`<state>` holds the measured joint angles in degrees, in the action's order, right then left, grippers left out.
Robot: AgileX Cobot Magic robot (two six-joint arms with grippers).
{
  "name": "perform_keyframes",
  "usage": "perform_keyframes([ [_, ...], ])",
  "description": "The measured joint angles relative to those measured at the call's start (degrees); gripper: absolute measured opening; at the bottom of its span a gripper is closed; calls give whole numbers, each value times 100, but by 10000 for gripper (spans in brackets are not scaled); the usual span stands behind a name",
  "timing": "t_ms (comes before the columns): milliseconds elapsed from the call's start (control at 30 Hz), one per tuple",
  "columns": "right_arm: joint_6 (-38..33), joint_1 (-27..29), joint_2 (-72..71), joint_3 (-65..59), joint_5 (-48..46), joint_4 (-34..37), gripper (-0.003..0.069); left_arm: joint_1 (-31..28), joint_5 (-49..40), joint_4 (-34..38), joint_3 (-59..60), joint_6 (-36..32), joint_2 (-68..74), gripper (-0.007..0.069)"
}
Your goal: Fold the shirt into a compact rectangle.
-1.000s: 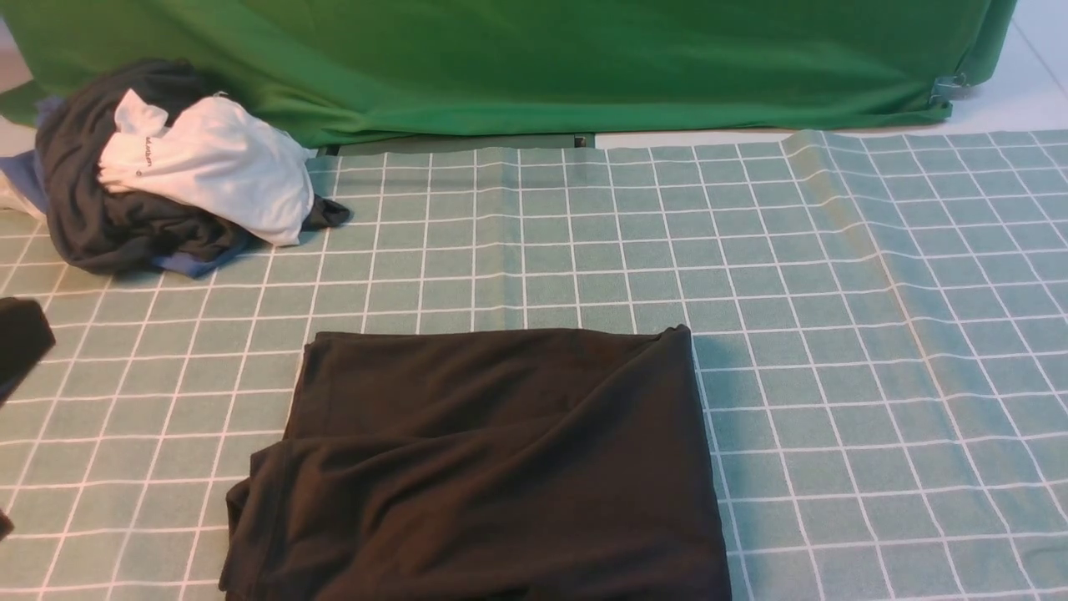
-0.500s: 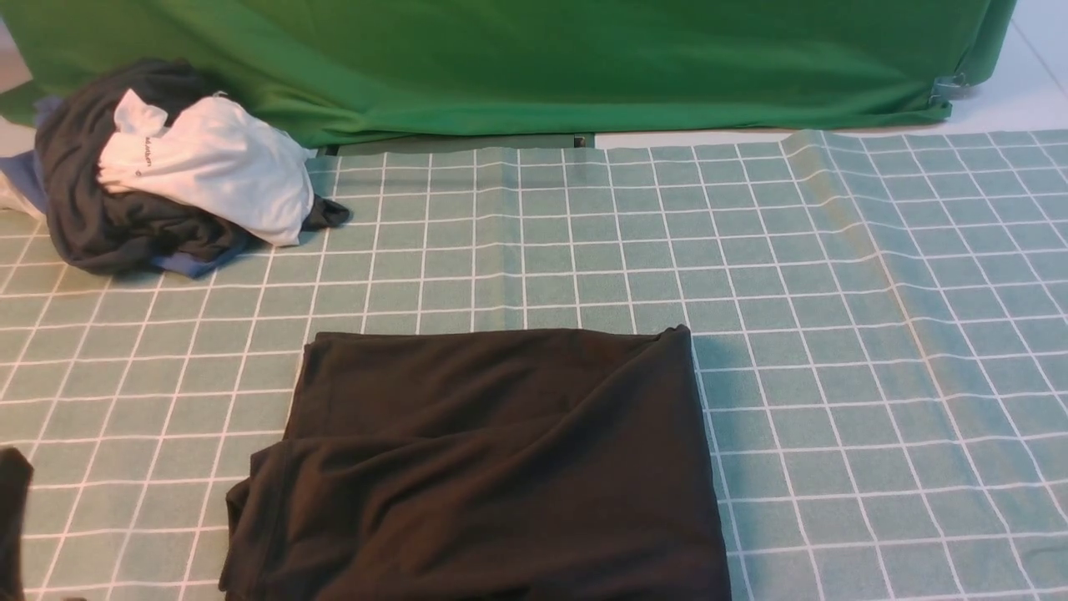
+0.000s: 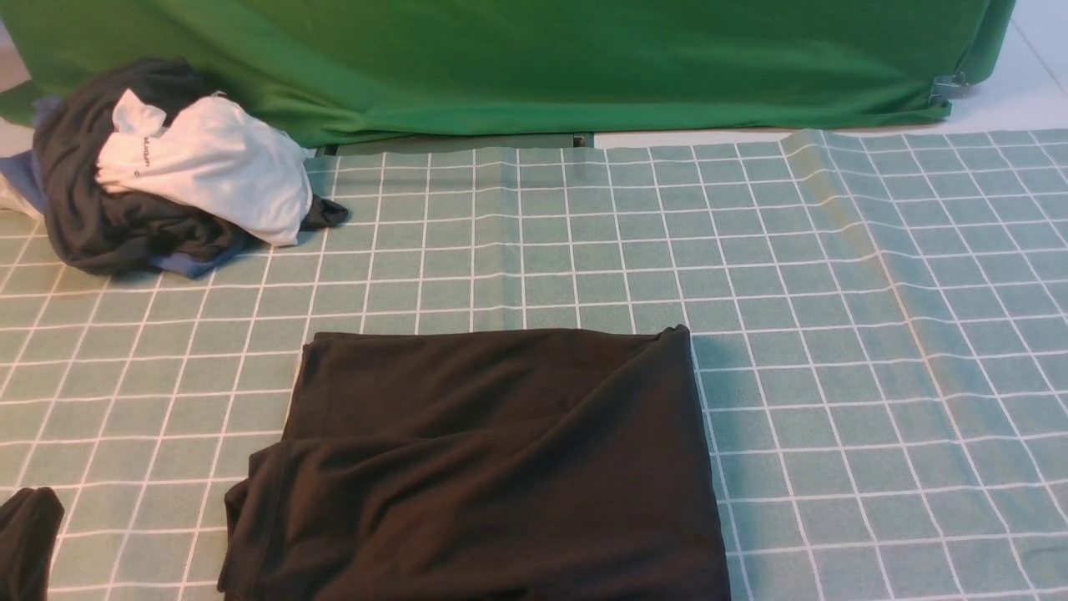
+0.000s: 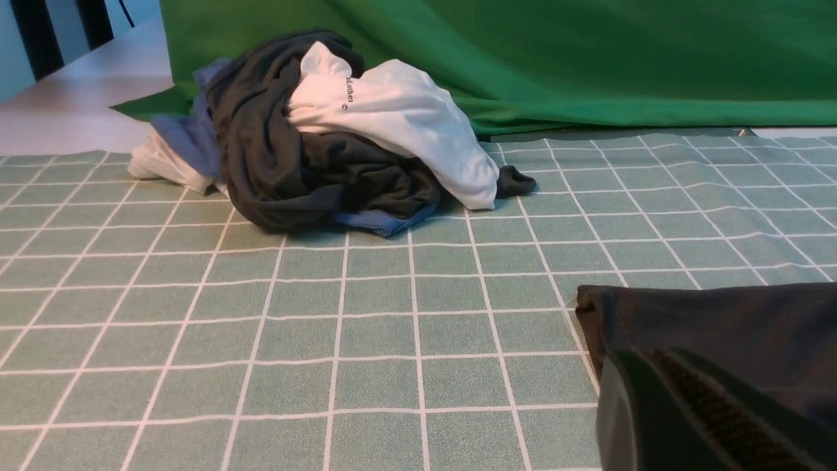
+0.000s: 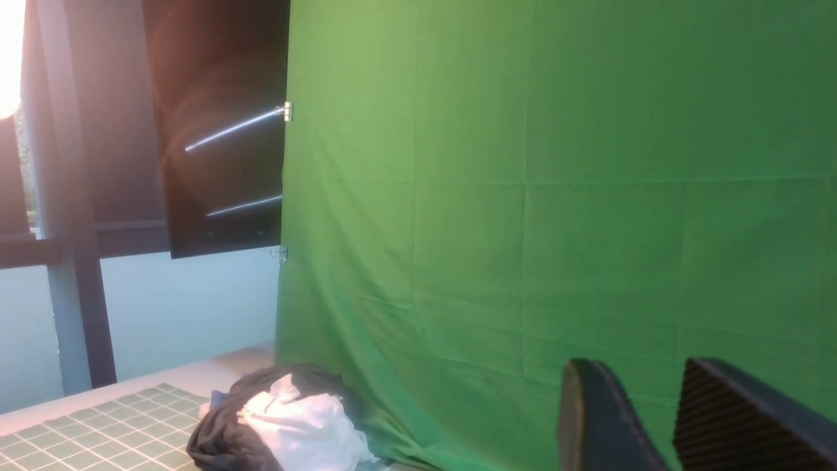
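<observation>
Shirt [image 3: 484, 467] lies folded, roughly rectangular, at the bench's [image 3: 876, 334] near edge mid-way; left gripper [image 3: 29, 542] has dropped to the near-left corner, jaws shut, right gripper [image 5: 660, 418] raised, jaws parted on nothing, so the fold looks near done.

The shirt [image 3: 484, 467] runs off the bottom edge of the front view, so its near hem cannot be seen; no print or neck label shows on its folded surface. A dark shape at the lower left corner there is cut by the edge, too little to name. In the left wrist view, the left tool [image 4: 713, 418] shows only as a blurred finger at the corner. The right tool [image 5: 660, 418] is cropped too, fingertips only. The lettering on the white garment [image 3: 217, 171] is too small to read.
</observation>
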<state>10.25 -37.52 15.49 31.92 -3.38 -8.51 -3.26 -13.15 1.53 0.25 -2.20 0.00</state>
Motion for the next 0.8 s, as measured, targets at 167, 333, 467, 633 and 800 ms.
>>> perform_keyframes([
  [167,0,0,0,0,0,0,211,0,-4,3,0,0,0,14],
  [333,0,0,0,0,-6,-5,223,0,-16,3,0,-6,0,14],
  [467,0,0,0,0,-6,-5,229,0,-16,3,0,-6,0,14],
  [633,-5,0,0,0,-6,-5,237,0,-16,3,0,-6,0,14],
  [800,-132,0,8,0,13,-5,238,0,-16,3,0,-6,0,15],
])
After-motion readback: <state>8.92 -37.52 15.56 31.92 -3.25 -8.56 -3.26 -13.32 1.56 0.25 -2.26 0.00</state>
